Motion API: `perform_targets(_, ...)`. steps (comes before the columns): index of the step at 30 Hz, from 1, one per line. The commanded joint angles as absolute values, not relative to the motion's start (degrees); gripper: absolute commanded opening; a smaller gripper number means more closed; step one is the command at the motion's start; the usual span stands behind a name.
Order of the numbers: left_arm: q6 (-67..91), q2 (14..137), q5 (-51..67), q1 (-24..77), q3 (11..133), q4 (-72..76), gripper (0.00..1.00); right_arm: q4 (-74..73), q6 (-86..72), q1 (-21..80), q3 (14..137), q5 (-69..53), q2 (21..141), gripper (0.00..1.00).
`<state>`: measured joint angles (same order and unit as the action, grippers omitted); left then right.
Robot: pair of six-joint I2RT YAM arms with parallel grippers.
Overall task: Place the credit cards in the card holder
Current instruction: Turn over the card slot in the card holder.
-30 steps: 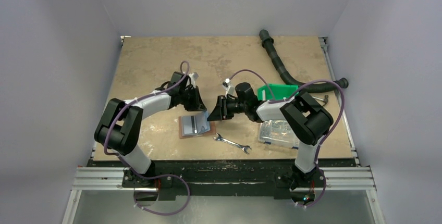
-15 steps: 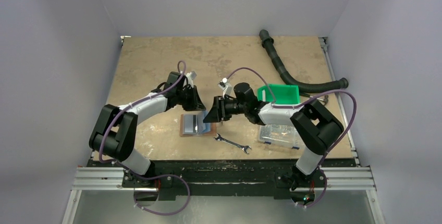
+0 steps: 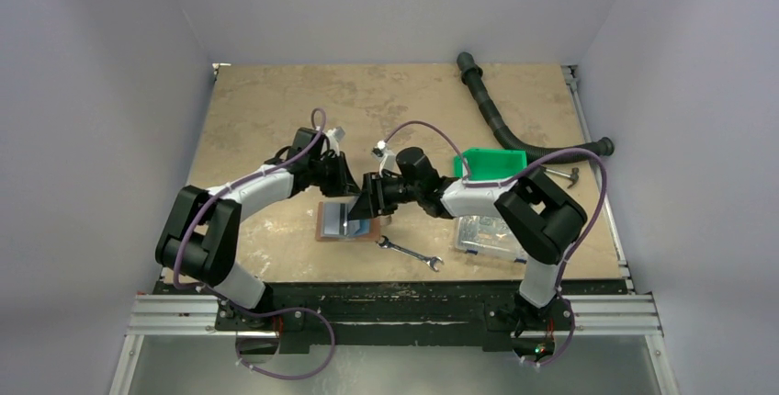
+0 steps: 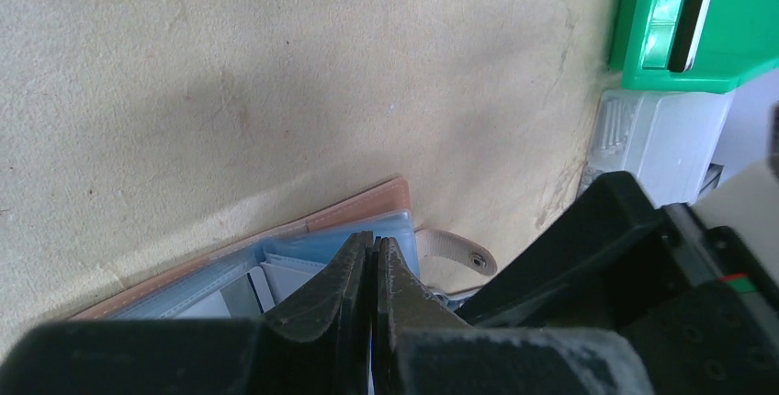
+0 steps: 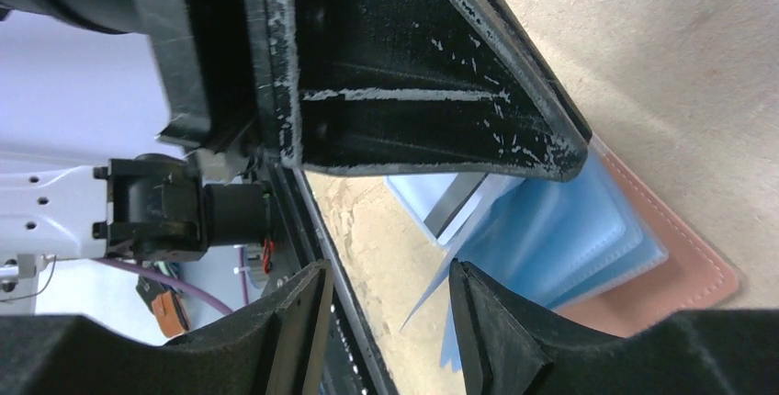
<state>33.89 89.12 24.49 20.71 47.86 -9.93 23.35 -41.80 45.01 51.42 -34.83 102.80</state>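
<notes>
Hovering right gripper [image 3: 369, 206], jaws apart, over right edge of card holder [image 3: 331, 222] | holder open flat, frame centre, on bench [image 3: 276, 110] | light blue plastic sleeve pokes out rightward, just below-left of right gripper, the nearer one | left gripper [image 3: 344, 186] pinched together on a plastic sleeve, tip at holder's upper edge

card holder [image 3: 327, 222] left of wrench [image 3: 410, 253], box [image 3: 487, 237] right, bin [image 3: 491, 165] apparently behind box

Both arms bent inward, left claw [image 4: 372, 253] pinched closed, right claw [image 5: 386, 276] parted, claws close together.
</notes>
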Motion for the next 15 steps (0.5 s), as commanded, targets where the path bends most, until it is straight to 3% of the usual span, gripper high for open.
perform_targets(1, 34.5, 87.0, 25.7, 20.1, 47.3, -9.1, 0.0, 23.1, -41.4, 46.7, 55.2, -33.3, 104.4, 0.57)
perform_targets(4, 34.1, 86.5, 25.6, 20.0, 47.4, -9.7, 0.07, 23.5, -41.7, 47.0, 55.7, -33.5, 104.8, 0.57)
perform_targets(9, 32.8, 83.7, 22.9, 19.2, 47.4, -12.9, 0.45, 23.3, -41.5, 47.8, 56.7, -33.2, 105.5, 0.57)
perform_targets(15, 28.9, 78.8, 18.6, 16.9, 49.1, -20.2, 0.61, 22.3, -40.7, 48.2, 58.7, -32.9, 107.7, 0.57)
